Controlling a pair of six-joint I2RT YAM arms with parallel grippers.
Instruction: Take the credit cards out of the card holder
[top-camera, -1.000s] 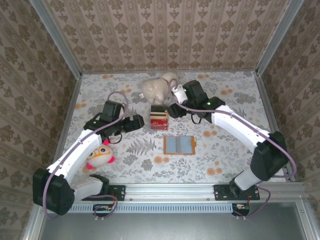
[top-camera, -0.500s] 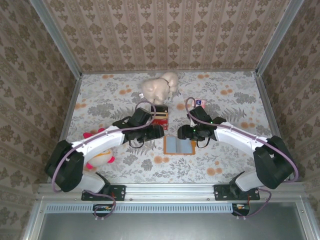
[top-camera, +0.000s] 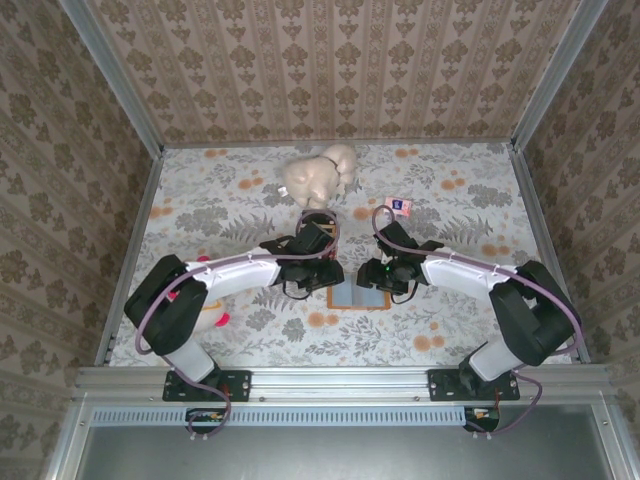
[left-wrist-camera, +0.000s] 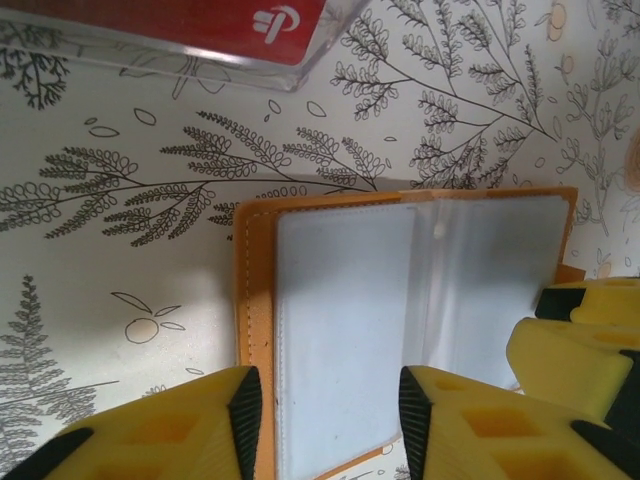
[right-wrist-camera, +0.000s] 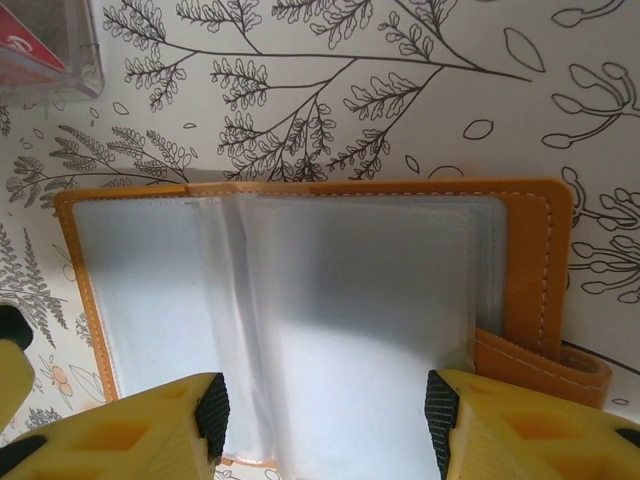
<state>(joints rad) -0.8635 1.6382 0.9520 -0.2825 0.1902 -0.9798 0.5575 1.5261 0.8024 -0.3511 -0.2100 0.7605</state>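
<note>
Left gripper (left-wrist-camera: 330, 405) and right gripper (right-wrist-camera: 325, 412) hang part-open, empty, over opposite halves of the splayed holder (left-wrist-camera: 345, 300), probably to pin it. Cards (left-wrist-camera: 200, 15) lie nearby.

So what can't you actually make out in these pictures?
- Holder, top view: partly under the left arm and the right arm.
- Its sleeves, wrist views: the plastic is cloudy, so I can't tell if a card is inside.
- Red card, left wrist view: mostly cut off by the top edge.
- Pink toy, top view: half covered by the left arm.
</note>
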